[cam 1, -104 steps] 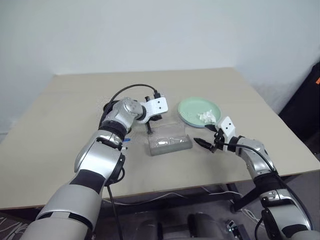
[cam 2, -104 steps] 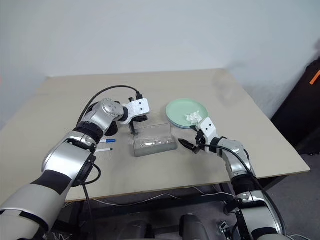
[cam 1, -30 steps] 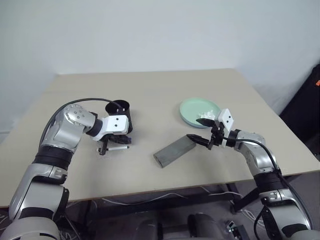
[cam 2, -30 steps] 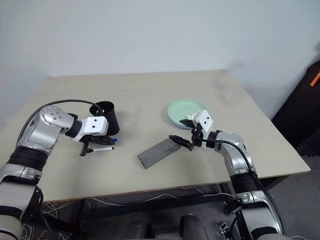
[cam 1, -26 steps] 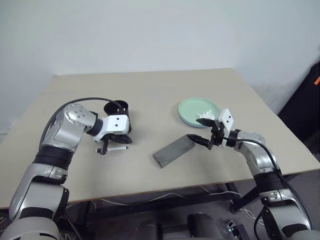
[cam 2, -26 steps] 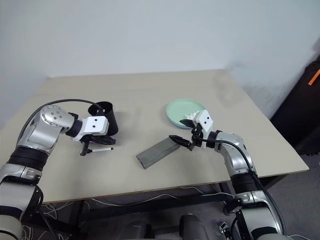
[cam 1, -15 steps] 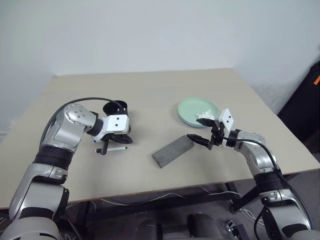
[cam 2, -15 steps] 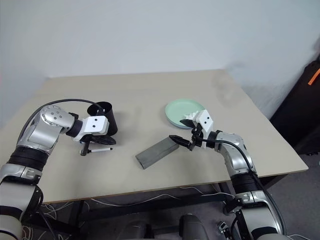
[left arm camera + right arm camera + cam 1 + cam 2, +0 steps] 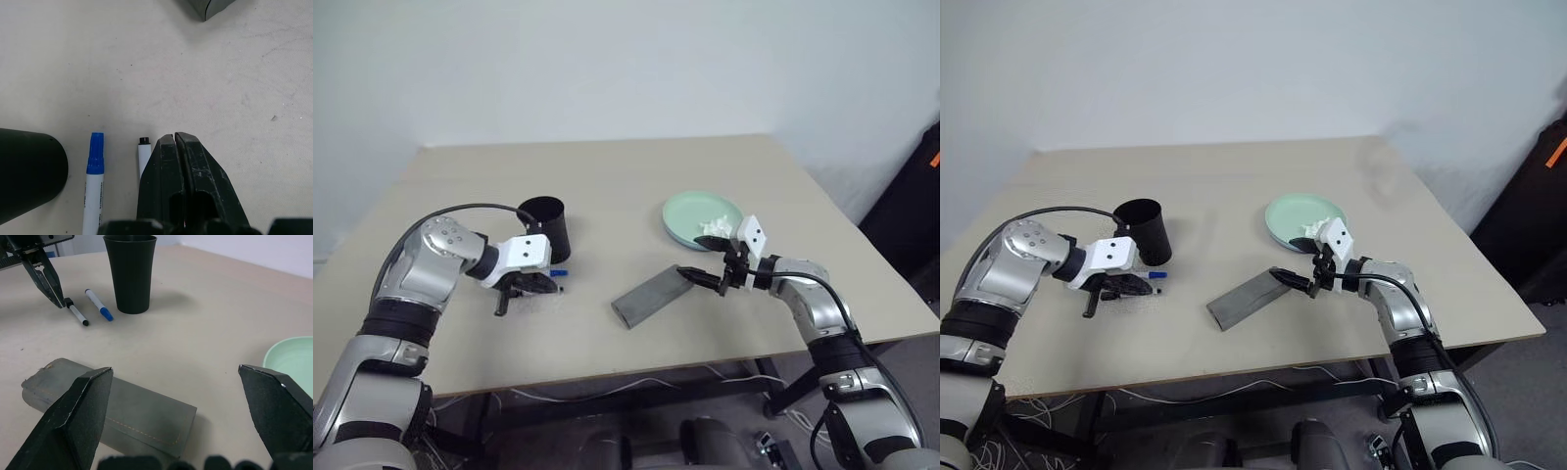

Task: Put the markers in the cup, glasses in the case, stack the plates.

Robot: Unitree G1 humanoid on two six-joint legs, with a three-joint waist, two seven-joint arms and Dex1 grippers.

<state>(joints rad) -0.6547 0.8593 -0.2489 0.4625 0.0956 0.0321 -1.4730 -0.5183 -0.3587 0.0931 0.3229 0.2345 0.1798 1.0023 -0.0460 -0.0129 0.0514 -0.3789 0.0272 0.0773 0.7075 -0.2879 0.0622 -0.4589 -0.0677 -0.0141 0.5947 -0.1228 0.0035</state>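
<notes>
Left gripper (image 9: 174, 147): jaws pressed together, nothing between them, tips down at the table (image 9: 626, 166) right over the marker with the black end.
Black-ended marker (image 9: 143, 155): lies flat just beside the closed tips, its barrel partly hidden under them; in the right wrist view the tips touch or nearly touch its upper end, and I cannot tell which.
Blue-capped marker (image 9: 94, 188): flat on the table one step further out from the jaws, roughly parallel to the first marker, between it and the cup.
Cup (image 9: 1144, 231): upright and black, just past the blue-capped marker, on the far side of the left gripper.
Change on the left: a second ago the left gripper sat closer in by the cup; now it has slid outward toward the table's left edge and dipped a touch. The markers and the cup lie where they were.
Right gripper (image 9: 710, 274): jaws spread wide, empty, with the near end of the case between and below the two fingers (image 9: 73, 423).
Case (image 9: 653, 296): grey, closed, lying flat and slanted on the table, its right end just at the open tips; I cannot tell whether they touch it.
Plates (image 9: 1298, 217): mint green one on top, just behind the right gripper, something small and white lying on it.
Change on the right: none to call, the gripper holds its spot and the case stays as it was a second ago; further back in time the case stood open.
</notes>
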